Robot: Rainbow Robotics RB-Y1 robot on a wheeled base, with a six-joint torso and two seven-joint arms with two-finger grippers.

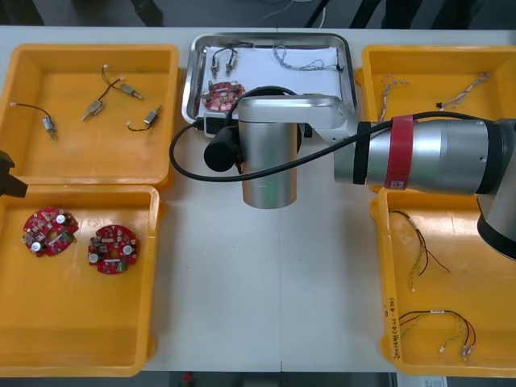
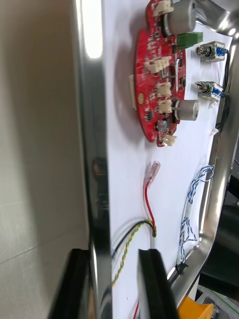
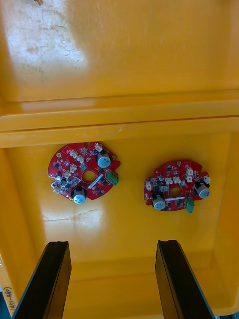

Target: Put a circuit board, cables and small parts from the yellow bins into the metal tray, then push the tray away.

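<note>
**Astride the near rim, set to push**

The shiny rectangular metal tray (image 2: 93,149), white inside, lay at the far side of the light table (image 1: 266,290), between the two far yellow bins (image 1: 81,157). Its long axis ran across the table from left to right, and one long rim faced me.

It carried a round red circuit board (image 2: 159,75), small metal parts (image 2: 210,90), a twisted blue and white cable (image 2: 191,209) and a red and yellow cable (image 2: 148,204).

I judged the tray to be thin sheet metal: stiff, light and slick on the tabletop. Its load was loose, so a jerk would send things sliding. The near rim, toward its middle, seemed the place to take it. From there a push would run square along the short axis and the tray would not swivel.

My right gripper (image 2: 113,254) straddled that rim with its black fingers apart. One finger was outside over the table and one was inside, just beside the red and yellow cable. Neither finger pinched the metal.

The far rim looked close to the table's far edge, so I expected little travel.

My left gripper (image 3: 113,244) hung spread over the near left bin (image 3: 124,234), above two spare boards (image 3: 84,172).
</note>
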